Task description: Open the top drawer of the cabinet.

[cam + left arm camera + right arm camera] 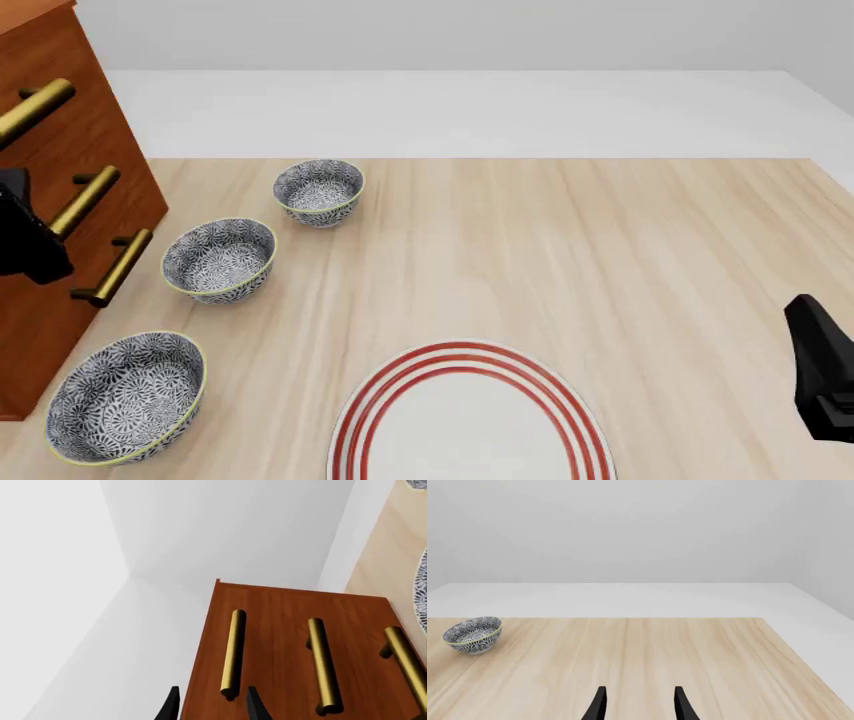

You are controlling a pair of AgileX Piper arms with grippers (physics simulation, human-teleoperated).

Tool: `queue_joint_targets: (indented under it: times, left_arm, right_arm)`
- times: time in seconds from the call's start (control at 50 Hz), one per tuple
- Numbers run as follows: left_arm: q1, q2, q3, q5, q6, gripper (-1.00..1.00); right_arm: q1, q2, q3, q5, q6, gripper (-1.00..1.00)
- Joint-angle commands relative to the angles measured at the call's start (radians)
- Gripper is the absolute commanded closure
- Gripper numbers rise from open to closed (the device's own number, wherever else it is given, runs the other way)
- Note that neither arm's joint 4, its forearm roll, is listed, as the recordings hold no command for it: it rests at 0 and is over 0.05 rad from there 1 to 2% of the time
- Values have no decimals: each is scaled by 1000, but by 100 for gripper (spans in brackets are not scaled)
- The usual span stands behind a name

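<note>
- cabinet [293,650] front is seen close in the left wrist view, with three brass handles side by side; the top drawer [220,645] lies at the cabinet's edge next to the white wall, and its handle [233,652] is shown shut flush with the others.
- left gripper [211,707] is shown with its two dark fingertips parted and nothing between them; one fingertip [255,707] is seen just below the end of the top handle, the other off the cabinet's edge. whether the handle is touched cannot be told.
- front view: the cabinet [94,150] is placed at the table's [601,260] left edge, the top drawer's handle [34,110] being the highest of three. the left gripper [27,240] is seen as a dark shape against the drawer fronts. three patterned bowls [219,258] are lined up beside the cabinet, and a red-ringed plate [467,420] is set near the front edge. the right gripper [827,375] is seen at the right edge, well apart from the cabinet.
- right wrist view: the right gripper [638,707] is shown parted and empty over bare table [660,655], with one bowl [472,634] far off.
</note>
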Motion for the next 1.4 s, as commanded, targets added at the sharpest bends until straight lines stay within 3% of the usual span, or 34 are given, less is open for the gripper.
queue_joint_targets:
  times: [0.02,1.08,1.1,1.14,1.4]
  left_arm:
    - [-1,60,-16,-25,-6,-100]
    - [63,185,-70,-63,-47,-100]
    - [57,195,-63,-118,-23,100]
    - [58,184,-72,-80,-32,100]
    - [43,191,-57,-102,-10,100]
  right_arm:
    - [0,0,0,0,0,-100]
    - [0,0,0,0,0,-100]
    - [0,0,0,0,0,-100]
    - [0,0,0,0,0,-100]
    - [0,0,0,0,0,-100]
